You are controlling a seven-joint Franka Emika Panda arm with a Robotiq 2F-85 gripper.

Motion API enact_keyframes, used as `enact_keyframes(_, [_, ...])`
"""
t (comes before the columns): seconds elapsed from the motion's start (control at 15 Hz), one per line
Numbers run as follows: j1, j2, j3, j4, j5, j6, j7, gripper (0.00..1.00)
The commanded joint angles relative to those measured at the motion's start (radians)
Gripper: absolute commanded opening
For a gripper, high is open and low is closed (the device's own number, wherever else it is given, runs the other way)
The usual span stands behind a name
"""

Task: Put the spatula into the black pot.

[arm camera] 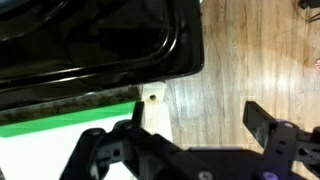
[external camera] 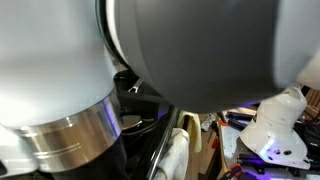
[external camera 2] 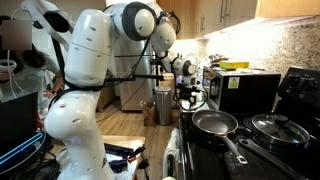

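In the wrist view my gripper (arm camera: 195, 125) is open, its two dark fingers spread wide above a wooden floor. The spatula (arm camera: 152, 103), a pale tan flat piece with a small hole at its end, shows just beside one finger, between the open jaws. A glossy black stove edge (arm camera: 120, 40) fills the top. In an exterior view the gripper (external camera 2: 190, 97) hangs by the stove's far end. A dark round pot with a lid (external camera 2: 279, 128) stands to the right of the frying pan (external camera 2: 215, 123); I cannot tell if it is the black pot.
A microwave (external camera 2: 245, 90) stands behind the stove. A green strip (arm camera: 60, 125) and a white surface lie under the stove edge. The robot's arm (external camera: 150, 60) blocks most of an exterior view, with clutter (external camera: 270, 135) low beside it.
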Motion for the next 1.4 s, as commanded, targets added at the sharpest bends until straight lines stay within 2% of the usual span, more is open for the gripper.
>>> enact_keyframes(0.0, [0.016, 0.060, -0.001, 0.060, -0.037, -0.006, 0.007, 1.00])
enact_keyframes(0.47, [0.071, 0.177, -0.019, 0.186, -0.056, -0.020, 0.058, 1.00])
enact_keyframes(0.87, [0.127, 0.244, -0.076, 0.252, -0.151, -0.004, 0.166, 1.00])
enact_keyframes(1.27, [0.135, 0.300, -0.074, 0.306, -0.136, 0.009, 0.174, 1.00])
enact_keyframes(1.33, [0.135, 0.302, -0.074, 0.310, -0.134, 0.008, 0.175, 0.75])
